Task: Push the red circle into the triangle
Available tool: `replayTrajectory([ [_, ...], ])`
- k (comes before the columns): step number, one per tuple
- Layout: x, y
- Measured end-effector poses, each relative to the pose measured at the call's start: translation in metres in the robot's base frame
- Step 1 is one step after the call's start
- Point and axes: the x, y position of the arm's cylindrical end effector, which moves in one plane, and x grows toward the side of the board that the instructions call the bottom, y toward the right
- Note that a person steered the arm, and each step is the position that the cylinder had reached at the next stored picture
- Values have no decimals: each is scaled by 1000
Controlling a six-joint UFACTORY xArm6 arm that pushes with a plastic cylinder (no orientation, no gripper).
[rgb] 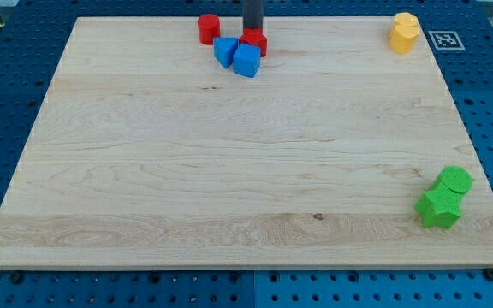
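No writing is readable; a black-and-white marker tag [444,39] sits off the counter's [229,171] far right corner. I have no pincer: my tip [252,32] touches a red block [255,42] by the top edge, the red circle [208,29] just left, two blue blocks [225,50] [246,61] adjoining.

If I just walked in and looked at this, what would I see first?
First, the bright huddle at the view's top: a red circle, two blue blocks and another red block, with my tip coming down right at that red block. Then the yellow pair in the top right corner and the green pair at the bottom right, on the wooden board.
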Motion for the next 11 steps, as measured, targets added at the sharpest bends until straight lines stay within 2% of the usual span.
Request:
replayTrajectory([
  [1, -30, -29],
  [2, -39, -52],
  [4, -34, -101],
  [8, -9, -62],
  [11, -12, -50],
])
